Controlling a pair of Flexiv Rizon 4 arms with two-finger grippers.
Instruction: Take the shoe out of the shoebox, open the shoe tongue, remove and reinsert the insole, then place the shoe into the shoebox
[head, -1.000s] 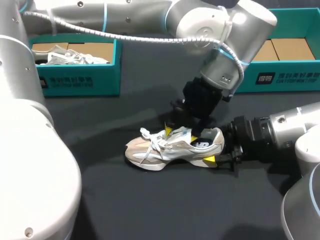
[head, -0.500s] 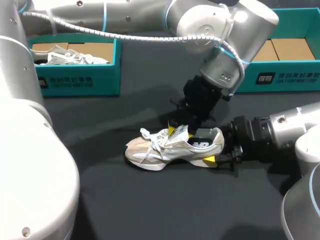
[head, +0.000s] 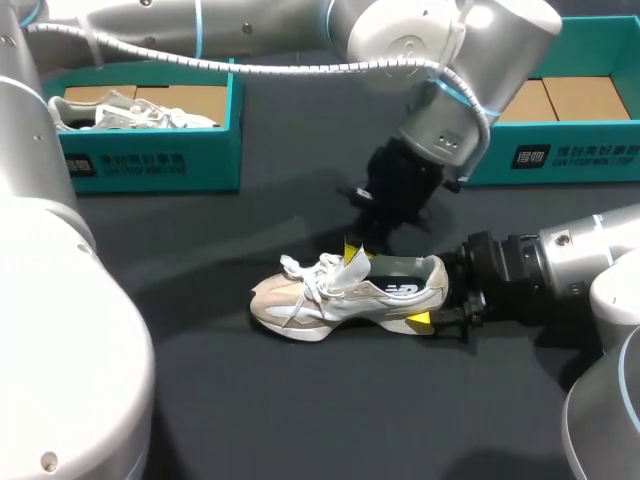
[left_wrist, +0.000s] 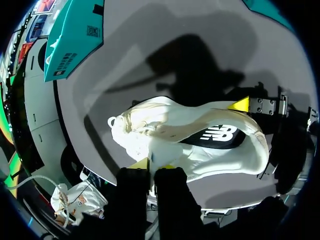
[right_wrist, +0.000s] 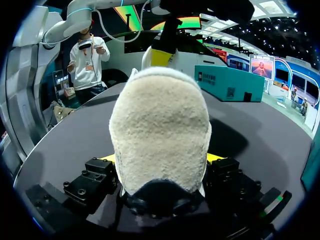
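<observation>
Where the two arms meet, just right of centre in the head view, a cream-and-white lace-up trainer (head: 335, 295) sits on the dark grey table (head: 250, 400), toe to frame left, heel to the right. It is outside both boxes.

Left pincer (head: 355, 250) comes down from the upper right. In its wrist view the left pincer's (left_wrist: 153, 166) yellow tips are nearly together, clamped on the edge of the white shoe tongue (left_wrist: 152, 156), which stands lifted.

Right pincer (head: 438, 295) enters from the right, level with the table. In its wrist view the right pincer (right_wrist: 160, 167) is clamped on the trainer's fuzzy beige heel, one yellow tip at either side.

Markings: a white logo on the black insole inside the trainer, not read off.

Upper left: a teal cardboard shoebox (head: 150, 160), white print on its front wall, with a second pale trainer (head: 130, 110) inside. Upper right: another teal shoebox (head: 560, 155), also printed, its brown cardboard floor showing.
</observation>
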